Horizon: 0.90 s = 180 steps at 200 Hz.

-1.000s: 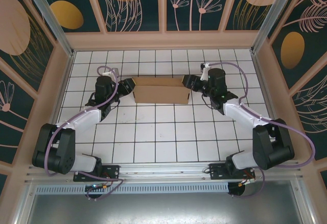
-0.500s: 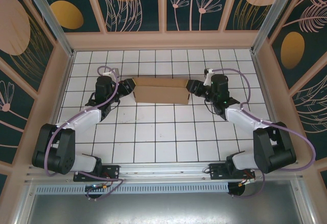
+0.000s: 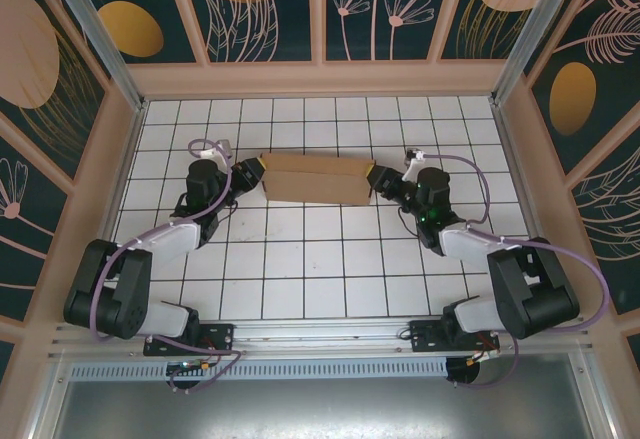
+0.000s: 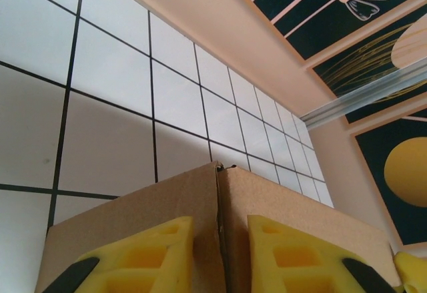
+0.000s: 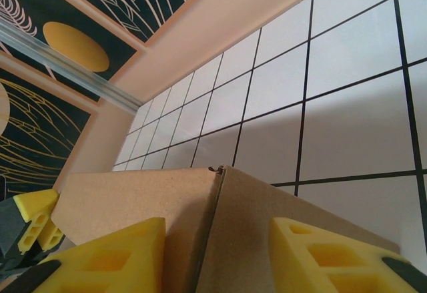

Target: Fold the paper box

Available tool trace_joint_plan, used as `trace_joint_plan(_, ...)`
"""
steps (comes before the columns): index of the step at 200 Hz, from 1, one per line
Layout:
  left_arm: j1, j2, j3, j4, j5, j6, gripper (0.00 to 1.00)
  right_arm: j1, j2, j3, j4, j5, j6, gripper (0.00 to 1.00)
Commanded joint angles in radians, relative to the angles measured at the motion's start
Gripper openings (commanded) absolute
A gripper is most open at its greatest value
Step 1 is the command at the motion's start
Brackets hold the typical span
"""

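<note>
Paper box (image 3: 312, 179) lies long side across the far middle of the gridded desk (image 3: 300, 269). Left pincer (image 3: 255, 171) at its left end, narrow, yellow fingers (image 4: 157, 253) closing around the end corner. Right pincer (image 3: 378, 179) straddles the right end corner, set wider; can't tell if it grips.

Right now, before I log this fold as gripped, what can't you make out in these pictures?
- Top view: left claw and right claw sit at the ends of the plain brown cardboard box, too small to tell whether they pinch it.
- Left wrist view: yellow fingers cut off by the bottom edge, pad contact unseen.
- Right wrist view: yellow fingers likewise cut off.
- Box's underside: hidden by its own panels.
</note>
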<state>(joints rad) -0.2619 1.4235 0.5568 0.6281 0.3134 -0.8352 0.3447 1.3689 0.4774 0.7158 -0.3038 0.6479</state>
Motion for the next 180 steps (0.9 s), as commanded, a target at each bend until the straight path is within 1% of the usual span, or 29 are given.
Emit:
trace_joint_plan(1,0.003,0.121,-0.114,-0.379,-0.068,-0.005,0.21,-0.009,0.073,-0.049,-0.294,0.092,-0.016,0.42)
trace_joint_plan(25,0.003,0.133,-0.118,-0.371,-0.050,-0.005,0.18,-0.007,0.063,-0.023,-0.322,0.086,-0.035,0.42)
trace_joint_plan(36,0.004,0.114,-0.107,-0.391,-0.057,0.012,0.17,-0.006,0.042,-0.016,-0.314,0.065,-0.054,0.41)
trace_joint_plan(47,0.002,0.067,-0.093,-0.419,-0.073,0.041,0.17,0.003,0.005,-0.016,-0.291,0.043,-0.087,0.41)
trace_joint_plan(63,0.001,-0.011,-0.076,-0.453,-0.086,0.069,0.18,0.032,-0.063,-0.017,-0.271,0.057,-0.149,0.39)
trace_joint_plan(80,-0.007,-0.081,-0.071,-0.482,-0.062,0.090,0.17,0.069,-0.122,-0.025,-0.254,0.078,-0.212,0.33)
trace_joint_plan(94,-0.034,-0.147,-0.081,-0.522,-0.077,0.101,0.18,0.106,-0.170,-0.044,-0.245,0.120,-0.260,0.29)
trace_joint_plan(107,-0.067,-0.205,-0.106,-0.549,-0.095,0.095,0.19,0.129,-0.212,-0.079,-0.223,0.146,-0.276,0.29)
trace_joint_plan(123,-0.097,-0.268,-0.147,-0.592,-0.119,0.069,0.22,0.154,-0.267,-0.127,-0.214,0.179,-0.272,0.32)
trace_joint_plan(134,-0.104,-0.317,-0.192,-0.604,-0.125,0.038,0.27,0.179,-0.307,-0.167,-0.207,0.199,-0.262,0.36)
trace_joint_plan(150,-0.112,-0.402,-0.264,-0.623,-0.123,-0.013,0.32,0.197,-0.356,-0.212,-0.215,0.207,-0.225,0.43)
trace_joint_plan(151,-0.113,-0.407,-0.269,-0.624,-0.122,-0.015,0.32,0.211,-0.364,-0.217,-0.217,0.207,-0.221,0.43)
trace_joint_plan(165,-0.119,-0.480,-0.314,-0.648,-0.102,-0.048,0.38,0.239,-0.409,-0.249,-0.233,0.213,-0.193,0.48)
trace_joint_plan(180,-0.121,-0.539,-0.317,-0.700,-0.089,-0.038,0.46,0.258,-0.457,-0.279,-0.245,0.217,-0.171,0.57)
